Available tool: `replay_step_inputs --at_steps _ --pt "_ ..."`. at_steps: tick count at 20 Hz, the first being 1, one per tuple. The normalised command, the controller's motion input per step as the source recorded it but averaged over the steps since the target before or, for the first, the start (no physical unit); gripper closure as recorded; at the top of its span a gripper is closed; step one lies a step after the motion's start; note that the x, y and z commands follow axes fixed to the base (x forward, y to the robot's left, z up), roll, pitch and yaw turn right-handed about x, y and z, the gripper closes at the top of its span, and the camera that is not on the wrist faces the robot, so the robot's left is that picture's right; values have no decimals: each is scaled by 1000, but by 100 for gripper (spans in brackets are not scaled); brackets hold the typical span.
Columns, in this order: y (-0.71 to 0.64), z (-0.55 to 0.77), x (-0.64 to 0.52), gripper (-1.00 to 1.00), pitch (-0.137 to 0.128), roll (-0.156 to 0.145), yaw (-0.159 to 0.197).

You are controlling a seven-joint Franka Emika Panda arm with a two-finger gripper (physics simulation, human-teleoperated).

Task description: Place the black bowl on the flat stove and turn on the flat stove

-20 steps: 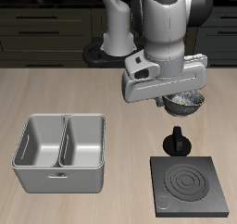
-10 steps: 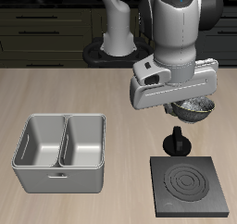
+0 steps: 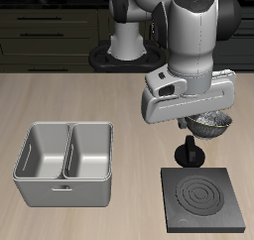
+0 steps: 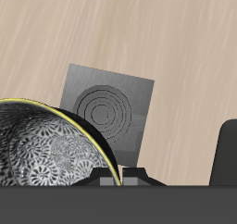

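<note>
My gripper is shut on the rim of the black bowl and holds it in the air, just above and behind the stove's upright knob. In the wrist view the bowl shows a grey-white speckled inside, a thin yellowish rim line and a dark outside, with my gripper on its rim. The flat stove is a dark grey square plate with dark rings near the table's front edge. It shows beside the bowl in the wrist view. Nothing lies on it.
A grey two-compartment metal tray stands on the table beside the stove, some way off. The robot's base and dark cabinets are at the back.
My gripper has carried the bowl sideways away from the tray and a little toward the table's front, so it now hangs nearer the stove's knob.
</note>
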Motion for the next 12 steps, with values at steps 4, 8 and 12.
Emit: replay_step_inputs --at_steps 4,8,12 --pt "46 -15 278 100 2 -24 15" --pt "76 -9 180 100 -8 -13 9" --pt "166 70 89 100 -37 9 7"
